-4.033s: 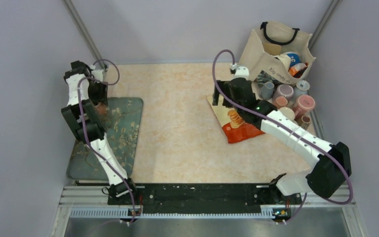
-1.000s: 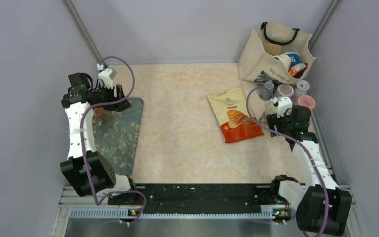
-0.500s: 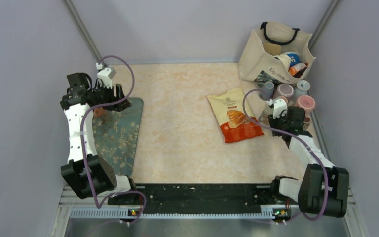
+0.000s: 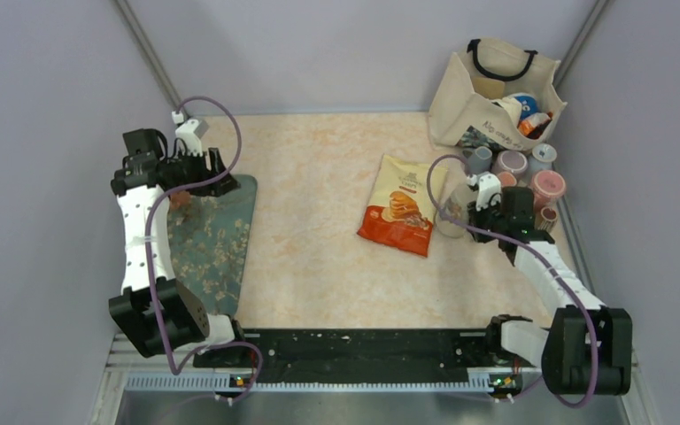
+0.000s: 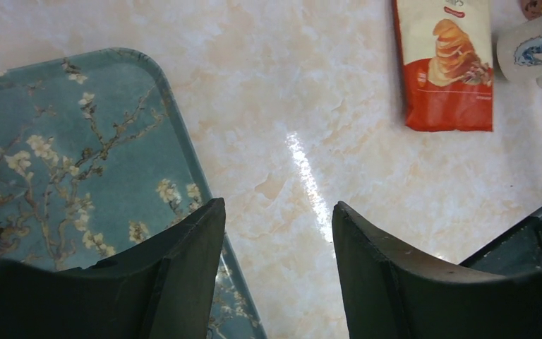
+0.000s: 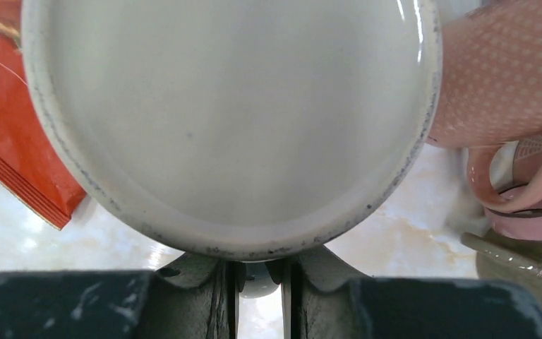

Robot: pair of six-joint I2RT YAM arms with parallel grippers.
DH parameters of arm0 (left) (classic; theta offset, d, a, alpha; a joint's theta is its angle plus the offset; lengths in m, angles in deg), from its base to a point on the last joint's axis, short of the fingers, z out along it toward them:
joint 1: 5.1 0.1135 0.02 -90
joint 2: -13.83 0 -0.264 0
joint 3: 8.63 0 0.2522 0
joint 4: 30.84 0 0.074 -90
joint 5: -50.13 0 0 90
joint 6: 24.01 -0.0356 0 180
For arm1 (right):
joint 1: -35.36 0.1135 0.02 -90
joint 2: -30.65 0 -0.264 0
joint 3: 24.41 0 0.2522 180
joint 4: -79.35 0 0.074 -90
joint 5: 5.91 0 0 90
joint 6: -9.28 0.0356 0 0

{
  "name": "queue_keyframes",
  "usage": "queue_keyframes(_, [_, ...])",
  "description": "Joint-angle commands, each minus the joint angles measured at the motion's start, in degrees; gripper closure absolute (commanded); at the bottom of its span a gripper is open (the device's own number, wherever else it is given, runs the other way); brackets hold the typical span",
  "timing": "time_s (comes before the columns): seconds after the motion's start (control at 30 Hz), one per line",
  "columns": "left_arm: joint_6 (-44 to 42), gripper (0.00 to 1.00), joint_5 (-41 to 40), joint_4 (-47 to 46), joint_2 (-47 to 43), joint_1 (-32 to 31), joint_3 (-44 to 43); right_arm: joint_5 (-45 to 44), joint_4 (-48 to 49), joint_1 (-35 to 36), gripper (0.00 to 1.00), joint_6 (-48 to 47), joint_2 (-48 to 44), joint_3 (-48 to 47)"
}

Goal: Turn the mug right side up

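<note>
The mug (image 4: 450, 211) is white with a blue dragon print (image 5: 533, 44) and lies tipped beside the chips bag (image 4: 398, 215). In the right wrist view its round white end (image 6: 233, 120) fills the picture, rimmed with dark specks. My right gripper (image 4: 475, 211) is shut on the mug's handle (image 6: 257, 281), which shows in the narrow slot between its fingers (image 6: 201, 282). My left gripper (image 4: 220, 182) hangs open and empty over the right edge of the teal tray (image 5: 56, 176), far from the mug.
A canvas tote bag (image 4: 496, 88) with groceries stands at the back right. Several other mugs (image 4: 512, 165) crowd in front of it, and a pink dotted one (image 6: 501, 85) sits right beside the held mug. The floral tray (image 4: 212, 239) lies at the left.
My right gripper has closed on the mug's handle and moved left with it. The chips bag has been pushed left and turned. My left arm has risen and moved sideways.
</note>
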Motion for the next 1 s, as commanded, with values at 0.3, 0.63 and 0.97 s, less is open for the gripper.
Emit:
queue_keyframes(0.3, [17.5,0.41,9.6,-9.4,-1.2,-13.0,2.4,4.1,21.3,7.8,1.0,42.1,-9.5,-1.9])
queue_keyframes(0.63, [38.0,0.25,24.0,-26.3,-1.9,-22.4,3.8,1.6,41.6,29.9,1.0,59.8,-1.6,-9.4])
queue_keyframes(0.97, [44.3,0.27,21.5,-33.3,-3.0,-26.0,5.8,0.8,50.9,41.0,1.0,62.6,8.3,-18.3])
